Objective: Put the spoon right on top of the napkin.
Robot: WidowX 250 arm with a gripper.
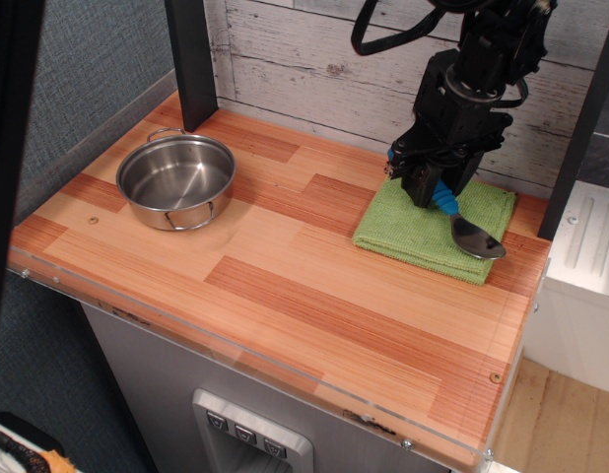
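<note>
one hand clamps the spoon by its blue handle, bowl low over the napkin for placing.

Spoon over napkin's right edge

This looks like a lab mock-up of a kitchen. A wood-patterned worktop with a clear plastic guard along its front and right edges sits on a grey cabinet. Whitewashed planks back its far edge, with black posts at the far corners. A steel pot near the left edge and a napkin by the right edge give the kitchen touch.
</note>
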